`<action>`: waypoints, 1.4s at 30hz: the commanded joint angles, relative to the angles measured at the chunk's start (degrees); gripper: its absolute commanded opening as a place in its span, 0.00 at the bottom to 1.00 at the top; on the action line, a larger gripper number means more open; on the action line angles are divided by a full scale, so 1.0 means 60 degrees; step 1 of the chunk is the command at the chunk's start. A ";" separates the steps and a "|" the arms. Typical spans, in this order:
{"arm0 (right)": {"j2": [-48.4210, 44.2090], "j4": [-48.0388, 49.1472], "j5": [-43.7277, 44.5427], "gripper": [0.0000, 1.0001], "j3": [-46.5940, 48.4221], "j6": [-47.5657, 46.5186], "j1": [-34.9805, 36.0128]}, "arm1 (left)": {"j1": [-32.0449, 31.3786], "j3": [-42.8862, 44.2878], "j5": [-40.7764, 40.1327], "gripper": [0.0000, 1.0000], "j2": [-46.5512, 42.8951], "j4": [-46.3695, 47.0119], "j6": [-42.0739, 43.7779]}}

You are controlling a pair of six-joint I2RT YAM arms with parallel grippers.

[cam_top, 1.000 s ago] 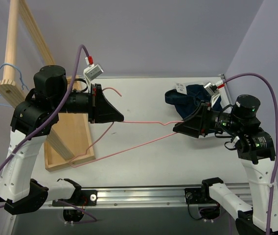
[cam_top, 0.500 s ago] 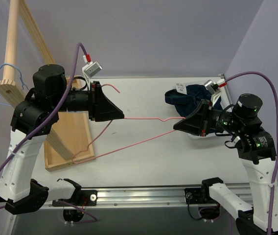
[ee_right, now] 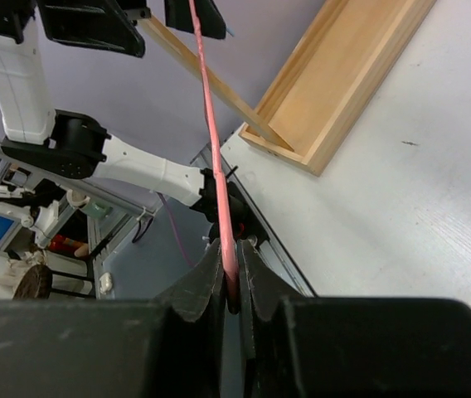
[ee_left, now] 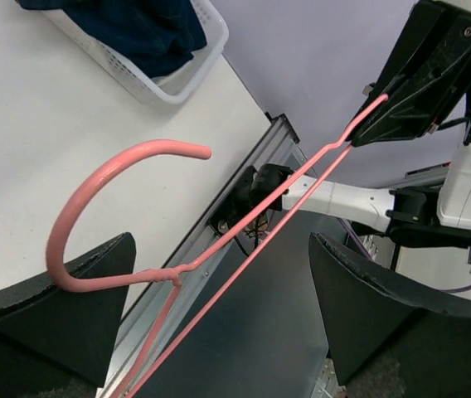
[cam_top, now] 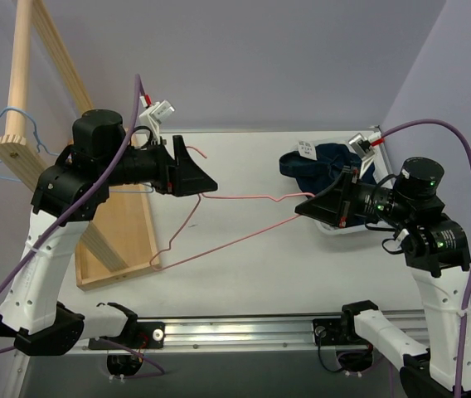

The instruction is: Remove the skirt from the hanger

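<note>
The skirt is in the white basket. The light-blue hanger [cam_top: 10, 111] hangs on the wooden rack [cam_top: 26, 75] at the far left, away from both grippers. A bare pink wire hanger [cam_top: 244, 197] stretches in the air between the arms. My right gripper [cam_top: 302, 209] [ee_right: 234, 249] is shut on one corner of that pink hanger [ee_right: 211, 99]. My left gripper [cam_top: 206, 184] [ee_left: 219, 249] stands open, with the neck below the pink hanger's hook [ee_left: 136, 157] passing between its spread fingers.
A white basket [ee_left: 194, 70] at the back right holds the dark navy skirt [cam_top: 322, 166]. The rack's wooden tray base [cam_top: 128, 240] [ee_right: 343, 83] lies on the left of the white table. A metal rail [cam_top: 244, 332] runs along the near edge.
My left gripper has opened and let go of the pink hanger's neck, and the left arm has shifted right. The right gripper has tightened on the hanger's corner, and the hanger's low corner has swung right.
</note>
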 commanded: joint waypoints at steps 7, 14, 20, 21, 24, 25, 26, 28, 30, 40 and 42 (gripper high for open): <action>-0.0015 -0.0011 -0.0134 0.00 0.0383 -0.0438 0.0022 | 0.0054 0.1063 -0.1639 0.94 0.0301 -0.1013 0.0254; 0.0116 0.0153 0.0407 0.00 0.0720 -0.0363 0.0022 | 0.0054 0.0975 -0.2636 0.94 0.0287 -0.1688 0.0327; 0.0307 -0.0198 0.1213 0.00 0.0911 -0.0772 0.0022 | 0.0054 0.0902 -0.2976 0.94 0.0053 -0.1777 0.0444; 0.0351 -0.0242 0.1286 0.00 0.0910 -0.0773 0.0022 | 0.0054 0.0844 -0.2714 0.94 -0.0035 -0.1690 0.0444; 0.0556 -0.0286 0.1784 0.00 0.0925 -0.0729 0.0022 | 0.0039 0.0770 -0.2346 0.94 -0.0211 -0.1440 0.0386; 0.0658 -0.0272 0.1930 0.00 0.0940 -0.0714 0.0022 | 0.0039 0.0741 -0.2244 0.94 -0.0270 -0.1353 0.0386; 0.0862 -0.0228 0.2033 0.00 0.0954 -0.0700 0.0022 | 0.0039 0.0668 -0.2243 0.94 -0.0343 -0.1323 0.0371; 0.1054 0.0225 0.2135 0.00 0.0940 -0.0511 0.0022 | 0.0039 0.0522 -0.2126 0.94 -0.0577 -0.1294 0.0429; 0.1434 0.0663 0.2195 0.00 0.0983 -0.0509 0.0022 | 0.0025 0.0186 -0.2023 0.94 -0.0840 -0.1293 0.0459; 0.3557 0.3814 0.2105 0.00 0.1714 0.0444 0.0313 | -0.2347 -0.2331 -0.4791 0.94 -0.2291 -0.1411 0.0842; 0.4289 0.4033 0.2165 0.00 0.2344 0.0093 0.0505 | -0.2523 -0.2845 -0.4719 0.94 -0.2627 -0.1149 0.0577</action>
